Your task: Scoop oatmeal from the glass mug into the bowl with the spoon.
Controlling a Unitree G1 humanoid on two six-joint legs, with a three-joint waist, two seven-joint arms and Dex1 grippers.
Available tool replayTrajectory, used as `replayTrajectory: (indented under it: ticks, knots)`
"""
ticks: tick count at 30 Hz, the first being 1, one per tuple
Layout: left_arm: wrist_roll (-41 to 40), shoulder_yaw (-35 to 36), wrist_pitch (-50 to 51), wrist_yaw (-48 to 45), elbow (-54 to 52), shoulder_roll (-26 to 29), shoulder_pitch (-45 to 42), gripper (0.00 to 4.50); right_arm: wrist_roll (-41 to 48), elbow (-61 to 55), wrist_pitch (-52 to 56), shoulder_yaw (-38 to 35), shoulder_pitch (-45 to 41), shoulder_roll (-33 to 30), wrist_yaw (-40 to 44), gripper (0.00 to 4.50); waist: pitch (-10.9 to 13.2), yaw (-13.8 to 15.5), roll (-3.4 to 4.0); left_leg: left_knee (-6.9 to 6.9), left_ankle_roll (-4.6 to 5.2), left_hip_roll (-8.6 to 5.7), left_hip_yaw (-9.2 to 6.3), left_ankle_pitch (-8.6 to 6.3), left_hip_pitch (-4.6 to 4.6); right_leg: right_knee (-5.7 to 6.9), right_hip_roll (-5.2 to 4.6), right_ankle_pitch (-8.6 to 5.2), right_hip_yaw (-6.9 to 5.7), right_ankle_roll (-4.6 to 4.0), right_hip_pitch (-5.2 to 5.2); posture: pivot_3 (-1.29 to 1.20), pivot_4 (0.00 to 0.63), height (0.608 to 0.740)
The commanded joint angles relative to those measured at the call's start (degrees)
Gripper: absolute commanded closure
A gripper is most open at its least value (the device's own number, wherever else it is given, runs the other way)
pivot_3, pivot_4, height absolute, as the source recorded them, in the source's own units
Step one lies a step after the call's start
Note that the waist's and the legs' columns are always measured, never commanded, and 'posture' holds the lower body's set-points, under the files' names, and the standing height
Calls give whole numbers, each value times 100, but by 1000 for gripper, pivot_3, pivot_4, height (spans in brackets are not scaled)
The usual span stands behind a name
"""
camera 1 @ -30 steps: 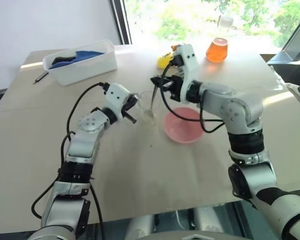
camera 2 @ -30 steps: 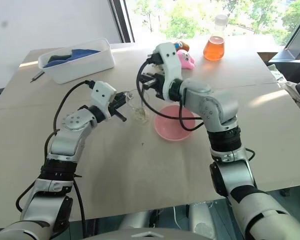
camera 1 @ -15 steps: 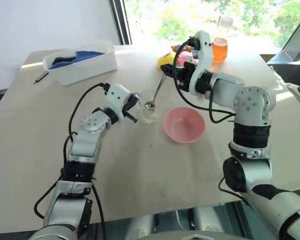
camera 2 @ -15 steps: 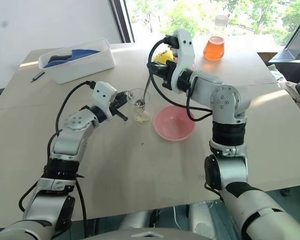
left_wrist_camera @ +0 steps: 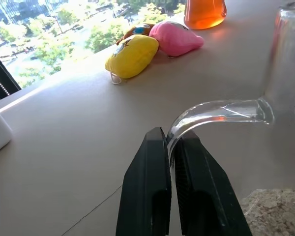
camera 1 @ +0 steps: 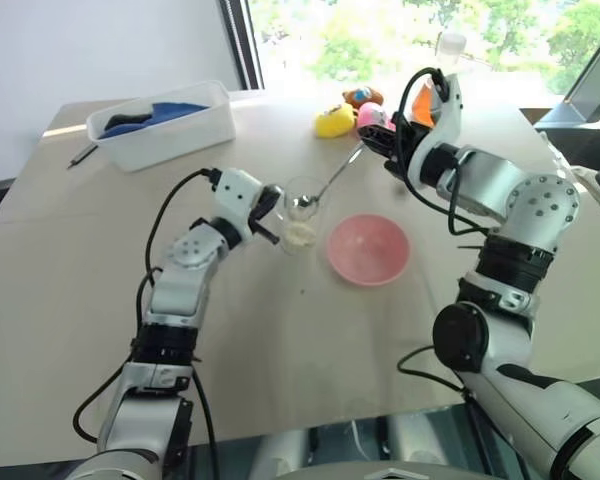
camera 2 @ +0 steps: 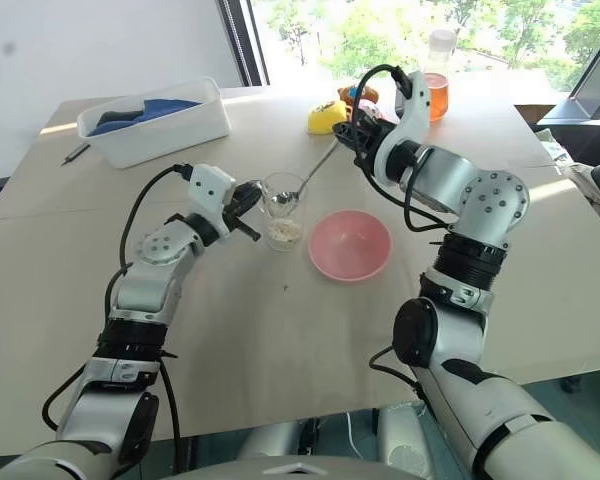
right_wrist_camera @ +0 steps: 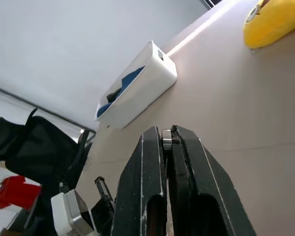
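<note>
Your right gripper (camera 2: 358,128), clamped on the spoon (camera 2: 302,186), swung out toward 2 o'clock; its scoop lifted to the glass mug (camera 2: 281,210) rim. Left gripper (left_wrist_camera: 169,147) pinched the handle. Oatmeal (camera 2: 283,233) stayed inside; bowl (camera 2: 350,245) at 3 o'clock awaited.

Clear glass mug (camera 2: 281,208) handle-pinched in left gripper (left_wrist_camera: 171,147), oatmeal (camera 2: 283,233) at bottom; silver spoon (camera 2: 302,187) slanting from right gripper (camera 2: 358,134) into mug; pink bowl (camera 2: 350,244) right of mug.

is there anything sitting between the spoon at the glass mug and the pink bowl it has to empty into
Nothing visible does. The slim silver metal spoon has its scoop inside the clear glass mug, and only bare table separates that from the shallow pink bowl beside it.
</note>
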Motion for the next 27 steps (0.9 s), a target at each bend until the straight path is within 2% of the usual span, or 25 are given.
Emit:
replayTrajectory:
  ticks: [1, 6, 11, 22, 27]
  knots:
    - [2, 108, -142, 135, 130, -103, 109, 4475, 584, -162, 29, -451, -211, 102, -660, 4500, 0, 5, 0, 0, 0, 0, 0, 0, 1, 1, 0, 0, 0, 0, 0, 0, 150, 740]
    - [-69, 195, -262, 202, 175, -267, 103, 4475, 1363, -58, -269, -776, -249, 257, -1662, 4500, 0, 5, 0, 3, 1, -2, 1, 1, 1, 6, -2, 0, 1, 0, 1, 0, 150, 740]
    - [-108, 220, -327, 227, 228, -387, 91, 4475, 2149, 31, -818, -691, -192, 262, -2374, 4500, 0, -1, 0, 3, 1, -3, 3, 1, 1, 8, -1, 0, 2, 0, 0, 0, 150, 740]
    - [-173, 245, -353, 282, 323, -467, 4, 4475, 2858, 155, -1369, 134, 493, -296, -2163, 4500, 0, -9, 0, 3, 3, -3, 7, 1, 0, 7, 0, 0, 5, 0, 1, 0, 150, 740]
    - [-171, 229, -359, 275, 348, -482, 10, 4475, 3358, 220, -1672, 238, 515, -627, -2243, 4500, 0, -7, 0, 3, 3, -3, 7, 1, 1, 6, 1, 0, 5, 0, 1, 0, 150, 740]
